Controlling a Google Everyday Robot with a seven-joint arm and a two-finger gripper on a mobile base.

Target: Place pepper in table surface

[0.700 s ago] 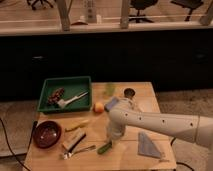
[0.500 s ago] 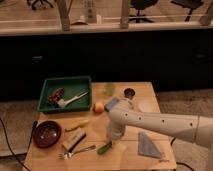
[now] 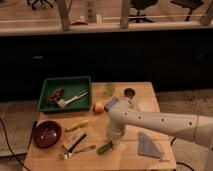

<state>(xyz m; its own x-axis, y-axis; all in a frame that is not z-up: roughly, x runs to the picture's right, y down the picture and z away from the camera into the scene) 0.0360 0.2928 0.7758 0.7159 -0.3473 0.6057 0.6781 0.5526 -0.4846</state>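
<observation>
While the white arm reaches in from the right edge of the frame, its gripper (image 3: 114,140) points down over the middle of the table surface (image 3: 126,160). Its fingers stand spread wide with one end of the pepper between them. The pepper (image 3: 105,148), slim and dark green, lies flat on the wood mostly below and to the left of the fingertips; whether they touch cannot be told. A blue-grey cloth (image 3: 150,145) lies to the lower right. A dark red bowl (image 3: 46,134) sits at the lower left, with a yellow elongated piece (image 3: 76,124) near it. A green tray (image 3: 65,79) occupies the upper left of the tabletop, and a small round fruit (image 3: 98,106) rests just right of it.
</observation>
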